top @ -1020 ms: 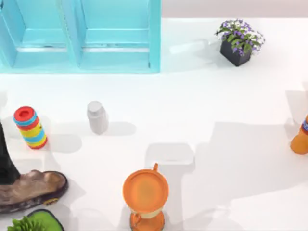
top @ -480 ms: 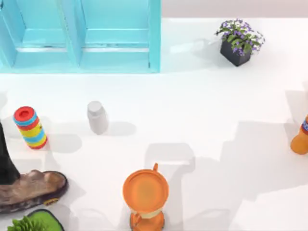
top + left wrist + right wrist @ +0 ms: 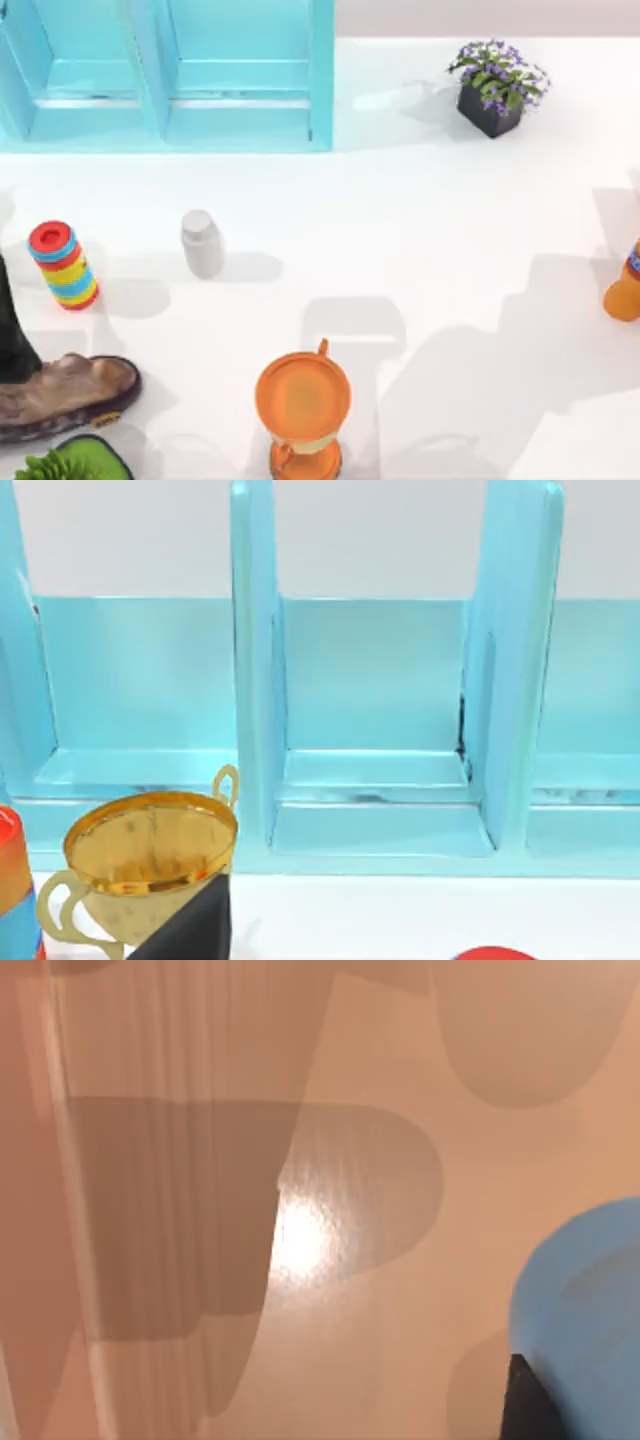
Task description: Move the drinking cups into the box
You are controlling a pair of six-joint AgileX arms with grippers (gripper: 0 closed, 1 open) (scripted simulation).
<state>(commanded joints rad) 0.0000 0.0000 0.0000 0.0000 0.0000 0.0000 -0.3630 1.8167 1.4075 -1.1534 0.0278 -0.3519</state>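
Note:
The box (image 3: 240, 110) is a light blue open case with upright dividers at the table's far left. The left wrist view looks straight into its compartments (image 3: 375, 780). In the right wrist view a plain blue cup (image 3: 590, 1310) shows close up, with a dark part of my right gripper (image 3: 522, 1405) right against it and a pale surface behind. I cannot tell whether that gripper holds the cup. My left arm (image 3: 10, 335) stands at the table's left edge, and a dark part of its gripper (image 3: 190, 930) shows in the left wrist view.
A grey-white capped bottle (image 3: 202, 243) and a striped stack (image 3: 62, 265) stand at the left. A brown shoe (image 3: 60, 395) lies below them. An orange two-handled cup (image 3: 302, 405) is front centre, an orange bottle (image 3: 625, 285) far right, a flower pot (image 3: 495, 88) at the back. A gold two-handled cup (image 3: 150, 865) stands before the box.
The broad shadows on the right half of the table have slid toward the lower right. Nothing standing on the table has moved.

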